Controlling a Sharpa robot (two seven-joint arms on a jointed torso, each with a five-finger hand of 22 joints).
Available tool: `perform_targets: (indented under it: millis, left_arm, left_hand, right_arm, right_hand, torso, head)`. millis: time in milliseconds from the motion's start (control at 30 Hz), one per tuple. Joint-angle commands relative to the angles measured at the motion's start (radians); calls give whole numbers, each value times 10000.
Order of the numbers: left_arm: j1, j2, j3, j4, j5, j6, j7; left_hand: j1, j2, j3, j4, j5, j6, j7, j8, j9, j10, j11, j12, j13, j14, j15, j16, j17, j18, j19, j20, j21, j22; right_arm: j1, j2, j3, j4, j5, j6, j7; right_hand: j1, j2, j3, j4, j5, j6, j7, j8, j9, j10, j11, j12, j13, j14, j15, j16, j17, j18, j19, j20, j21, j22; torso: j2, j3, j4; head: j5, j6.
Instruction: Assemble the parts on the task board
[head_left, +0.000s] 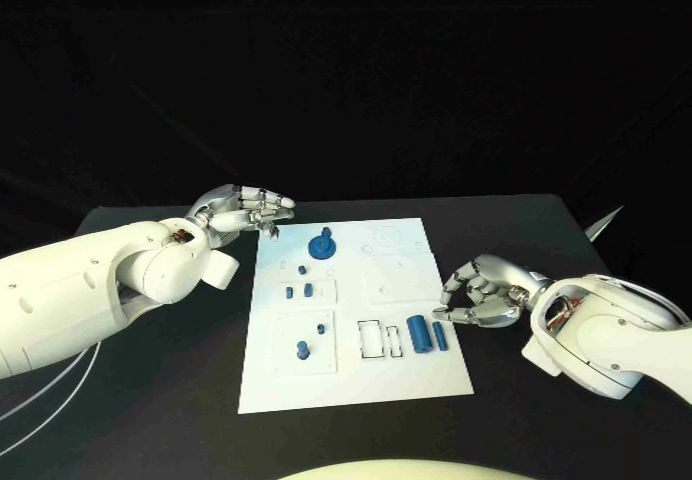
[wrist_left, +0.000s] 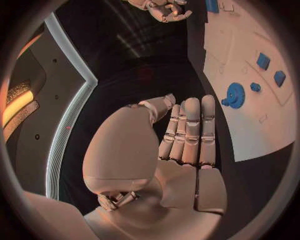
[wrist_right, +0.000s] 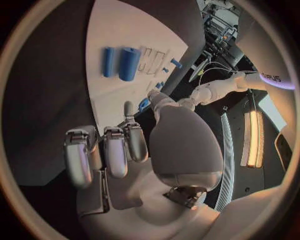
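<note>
Lying on the flat white task board (head_left: 411, 385): a toothed blue gear (head_left: 323, 244).

Board between your two hands, parts spread across it.

Your left hand (head_left: 242, 210) sits off the far left corner of the task board (head_left: 411, 370); the gear (head_left: 323, 244) lies just to its right (nearest part to it). Your right hand (head_left: 483, 292) hangs at the board's right edge, with the thick cylinder (head_left: 418, 333) and slim cylinder (head_left: 440, 335) side by side just left of and nearer than its fingers.
</note>
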Motion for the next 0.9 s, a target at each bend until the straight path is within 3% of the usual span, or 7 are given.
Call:
perform_targets:
  millis: [33,267,467,600,900]
  left_arm:
    - [-3,24,0,17,81,101,136]
    - [-6,6,-4,15,84,115,131]
    - [-7,-6,-4,7,85,144,84]
    - [-7,-1,-5,-1,85,171,56]
    - [-6,-20,-5,-8,85,161,26]
  left_hand:
    - [-33,0,-40,6,13,-70,27,56,9,-83,16,36,-9,-25,61,-14,-17,146,59,-14,-48,-8]
    - [-33,0,-40,6,13,-70,27,56,9,-83,16,36,-9,-25,61,-14,-17,146,59,-14,-48,-8]
    - [-33,0,-40,6,13,-70,27,56,9,-83,16,36,-9,-25,61,-14,-17,146,59,-14,-48,-8]
    - [-33,0,-40,6,13,-70,27,56,9,-83,16,36,-9,-25,61,-14,-17,146,59,-14,-48,-8]
    - [-33,5,-43,14,15,-72,25,70,13,-86,15,44,-14,-25,61,-11,-16,146,68,-13,-60,-17]
  right_arm:
    - [-150,82,-20,32,-852,295,-686]
    - [-422,402,-41,-139,-1421,317,-908]
    - [-512,675,-44,-287,-1516,249,-955]
    - [-559,869,-45,-383,-1538,257,-1009]
    - [-658,1138,-45,-611,-1598,578,-1194]
  right_hand:
    - [-44,26,-135,-18,23,-94,-4,36,27,95,-3,97,1251,806,-55,64,1426,-65,1045,-34,34,2632]
    - [32,58,-273,-19,28,-94,-8,57,58,145,-6,190,1342,809,-56,76,1456,-65,1045,-34,34,2632]
    - [-88,190,-601,21,28,-93,-13,90,108,129,-7,181,1356,812,-55,89,1489,-65,1045,-32,34,2632]
    - [-130,223,-719,19,30,-83,-20,107,126,128,-11,183,1365,813,-58,93,1499,-65,1045,-33,34,2632]
    - [-368,420,-1274,23,19,-34,-55,209,225,177,-37,267,1465,815,-77,104,1529,-65,1045,-45,34,2632]
  torso:
    - [-10,-2,-5]
    - [-3,-4,16]
    - [-5,-5,-10]
    - [-5,0,7]
    - [-7,-1,1]
  head:
    - [-39,-24]
    - [-48,-13]
    - [-40,-36]
    - [-28,-27]
    - [65,-27]
